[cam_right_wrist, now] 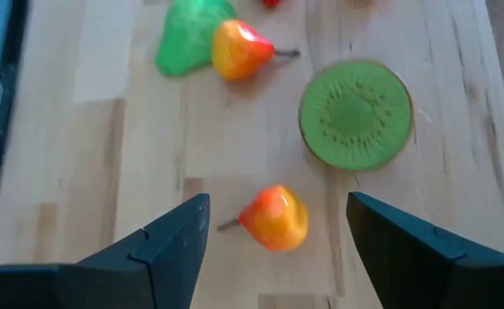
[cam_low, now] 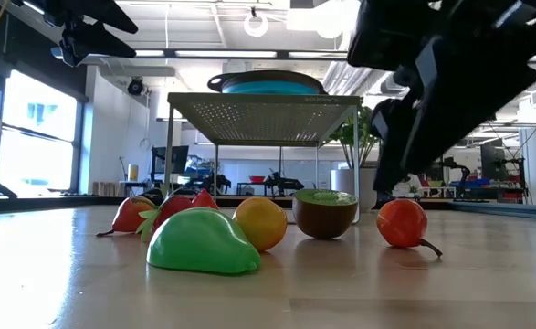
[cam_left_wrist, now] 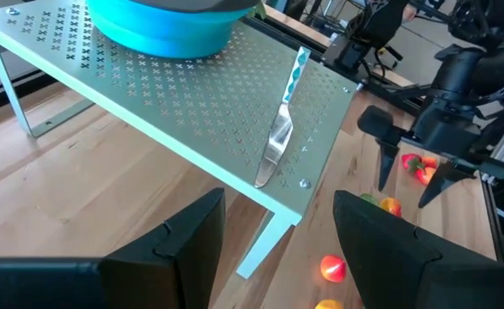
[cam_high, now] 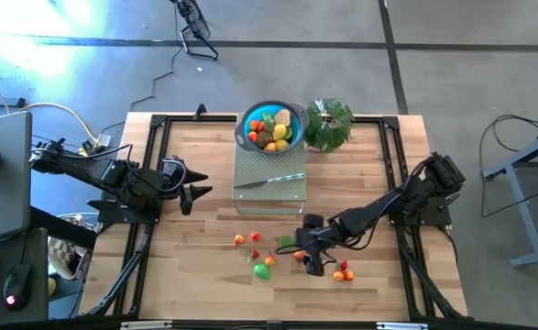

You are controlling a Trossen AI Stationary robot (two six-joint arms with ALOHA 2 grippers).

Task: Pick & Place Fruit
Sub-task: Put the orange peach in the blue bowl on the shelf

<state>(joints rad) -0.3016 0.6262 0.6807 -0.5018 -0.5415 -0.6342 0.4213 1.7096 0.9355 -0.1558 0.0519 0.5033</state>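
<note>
Wood table (cam_high: 195, 229) under fruit (cam_high: 263, 271); concrete floor (cam_high: 488, 73).

Right pincer (cam_right_wrist: 273, 245) agape (low); left pincer (cam_left_wrist: 273, 249) agape

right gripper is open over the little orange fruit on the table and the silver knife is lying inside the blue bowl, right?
Not quite: the silver knife lies on the perforated metal shelf, in front of the blue bowl, as the high view shows. The right gripper is indeed open over the orange fruit.
</note>
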